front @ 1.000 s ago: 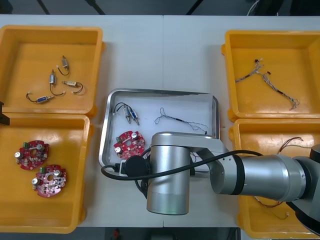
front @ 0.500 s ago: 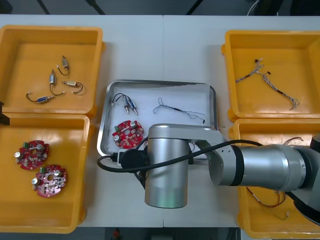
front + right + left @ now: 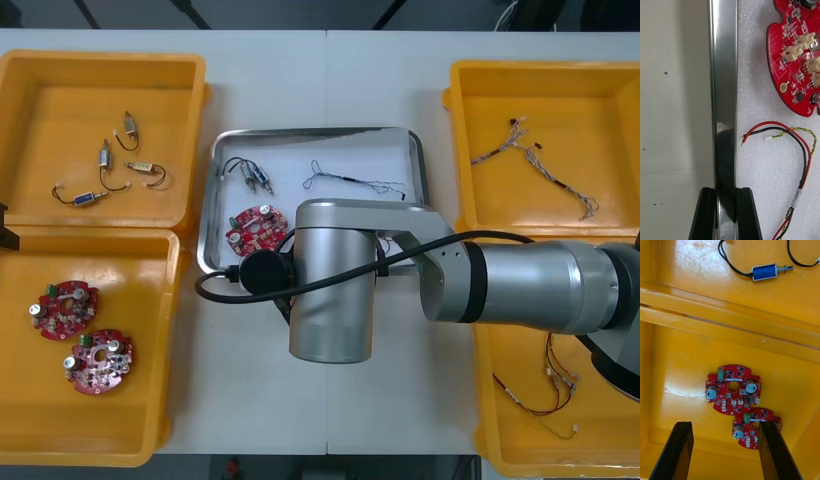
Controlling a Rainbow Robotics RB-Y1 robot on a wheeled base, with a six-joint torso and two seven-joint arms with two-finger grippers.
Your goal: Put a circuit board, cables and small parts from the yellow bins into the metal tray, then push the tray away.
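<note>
Right tool (image 3: pixel 725 195) had its fingers (image 3: pixel 707 210) nearly closed, pinching the near rim of the metal tray (image 3: pixel 316 131), which sat between the yellow bins (image 3: pixel 100 55) on the bench (image 3: pixel 330 80). Thin, stiff, slick metal would likely slide easily; that rim seemed the sound hold. Left tool (image 3: pixel 724 425) hung open over circuit boards (image 3: pixel 733 388).

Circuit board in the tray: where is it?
Front view: the circuit board lies at the metal tray's near-left corner, nearer than the small metal parts, beside the right gripper on its rim.
</note>
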